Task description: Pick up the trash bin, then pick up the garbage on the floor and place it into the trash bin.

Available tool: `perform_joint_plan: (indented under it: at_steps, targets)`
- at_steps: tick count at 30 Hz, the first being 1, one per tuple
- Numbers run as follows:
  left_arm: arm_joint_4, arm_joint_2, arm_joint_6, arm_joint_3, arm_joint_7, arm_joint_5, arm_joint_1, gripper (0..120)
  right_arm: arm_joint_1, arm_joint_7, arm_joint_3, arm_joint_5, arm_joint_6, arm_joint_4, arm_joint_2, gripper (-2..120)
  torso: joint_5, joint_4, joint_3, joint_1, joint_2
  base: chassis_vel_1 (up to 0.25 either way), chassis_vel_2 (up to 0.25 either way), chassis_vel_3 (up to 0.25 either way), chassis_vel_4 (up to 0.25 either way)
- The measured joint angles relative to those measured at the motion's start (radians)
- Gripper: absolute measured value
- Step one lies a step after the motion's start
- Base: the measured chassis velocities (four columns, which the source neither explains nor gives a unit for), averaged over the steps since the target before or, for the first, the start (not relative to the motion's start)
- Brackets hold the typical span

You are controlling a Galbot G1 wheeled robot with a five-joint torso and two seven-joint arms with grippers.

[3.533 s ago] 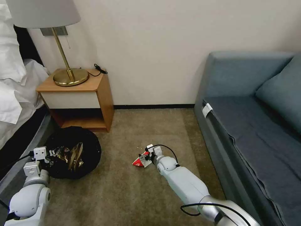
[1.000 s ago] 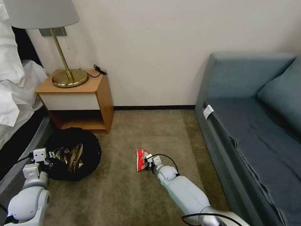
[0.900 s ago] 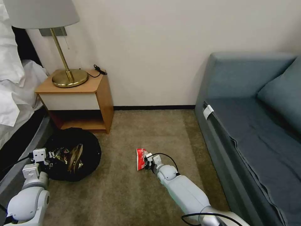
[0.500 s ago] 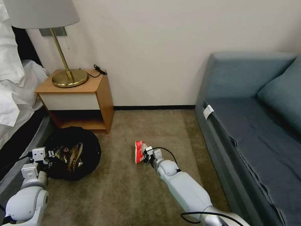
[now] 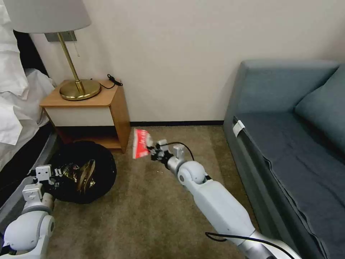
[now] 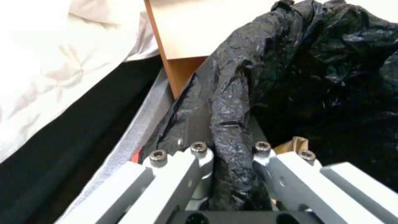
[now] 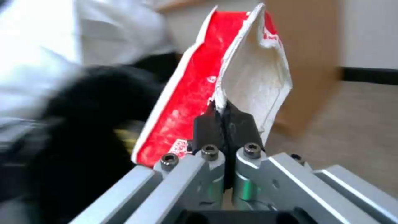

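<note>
Right arm stretched forward and up over the tan carpet (image 5: 151, 216). Right gripper (image 5: 153, 154) is clamped on the crumpled red-and-white wrapper (image 5: 141, 148), held in the air beside the wooden nightstand (image 5: 107, 104). Left arm is low by the bed, left gripper (image 6: 230, 155) pinching the rim of the black-bag-lined round trash bin (image 5: 104, 169), which shows gold-brown litter inside.

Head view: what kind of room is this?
Likely a hotel room or bedroom: white bedding on a bed at the left, a brass table lamp on a wooden nightstand, and a blue-grey fabric sofa on beige carpet.
</note>
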Motion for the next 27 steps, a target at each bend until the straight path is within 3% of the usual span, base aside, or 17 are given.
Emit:
perform_joint_plan:
  at_steps: [4,10,18,27]
  targets:
    - [-0.010,0.000,0.004,0.004,0.000,-0.002,0.002,4,0.009,-0.008,-0.044,0.067,-0.017,0.047,0.006,0,0.0000,0.0000,0.000,0.000,0.000,0.000,0.000,0.000,0.000]
    - [-0.017,0.004,0.011,0.004,0.001,-0.008,-0.001,4,0.012,-0.040,-0.098,0.073,-0.018,0.038,0.052,0,-0.0001,0.0000,0.000,0.000,0.000,0.000,0.000,0.000,0.000]
    - [-0.028,0.005,0.014,0.004,0.001,-0.010,0.002,4,0.013,-0.060,-0.180,0.038,0.026,-0.043,0.085,0,-0.0001,0.0001,0.000,0.000,0.000,0.000,0.000,0.000,0.000]
    - [-0.049,-0.027,0.029,0.021,0.001,-0.016,0.009,4,-0.005,-0.067,-0.176,-0.001,0.054,-0.089,0.091,0,0.0000,-0.0001,0.000,0.000,0.000,0.000,0.000,0.000,0.000]
